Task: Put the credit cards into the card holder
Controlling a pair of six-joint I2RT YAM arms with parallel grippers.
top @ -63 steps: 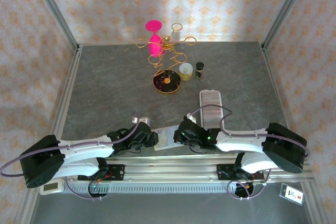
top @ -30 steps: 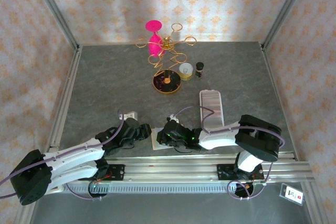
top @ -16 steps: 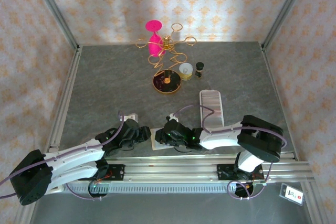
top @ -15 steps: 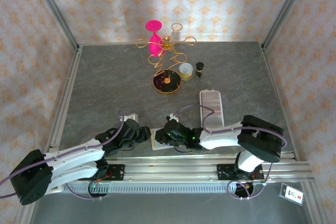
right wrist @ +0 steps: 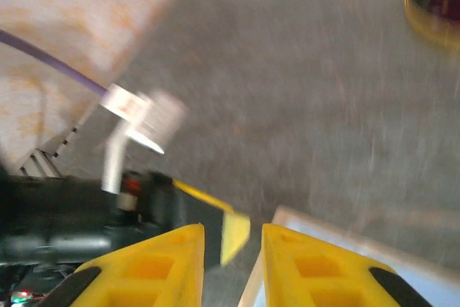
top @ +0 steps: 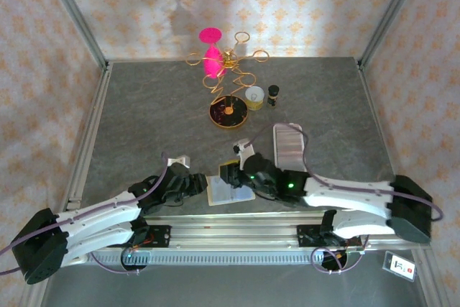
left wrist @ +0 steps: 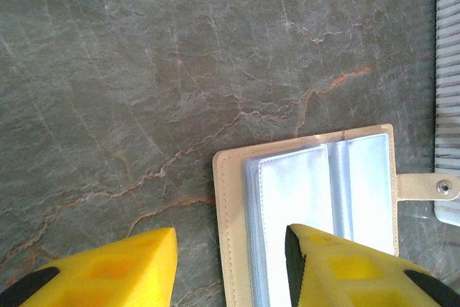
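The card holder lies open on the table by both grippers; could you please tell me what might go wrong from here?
1. One finger of the left gripper hangs over the clear sleeves of the card holder, the other over bare table; closing or dragging could shift or crumple the holder.
2. The right gripper, jaws slightly parted, sits close to the left one by the holder, so the arms might collide.

Card holder (top: 230, 190) lies open on the surface (top: 144, 120), close to the front rail. Left hand (top: 192, 183) sits at its left edge, right hand (top: 231, 172) at its far edge. White tray (top: 289, 141) just beyond, and a dark round dish (top: 228, 113) further back.
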